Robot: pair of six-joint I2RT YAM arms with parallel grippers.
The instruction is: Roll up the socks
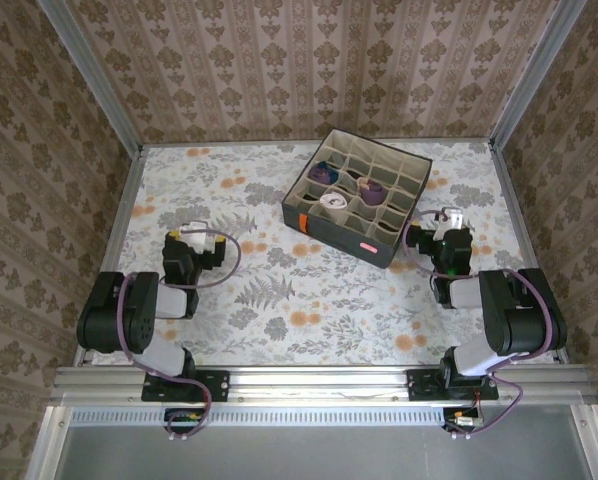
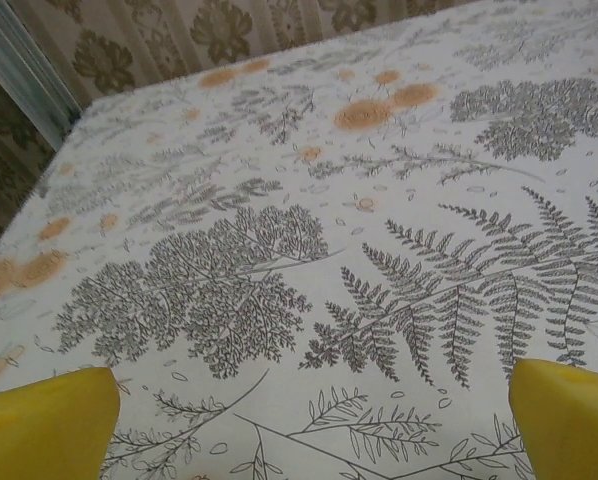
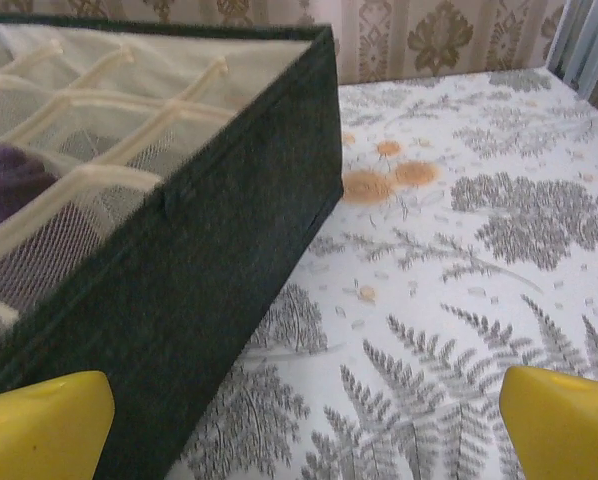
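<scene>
1. The socks are sitting rolled inside the grey box (image 1: 344,238). The blue-and-purple sock (image 1: 326,172), the white sock (image 1: 334,202) and the purple-and-tan sock (image 1: 371,187) are each lying in its own cell.
2. The rolling looks done, so the step in hand is probably parking the arms. Doing that well is calling for slow, low moves that do not nudge the box.
3. The left gripper (image 1: 192,232) is hanging over the flowered table (image 1: 279,290), well apart from the box. Its jaws are standing wide apart and holding nothing.
4. The right gripper (image 1: 451,218) is sitting just beside the box's right-hand wall, with its jaws likewise spread and empty.
5. In the right wrist view that dark wall is looming close on the left. It is the one thing the right arm is risking catching if it swings inward.
</scene>
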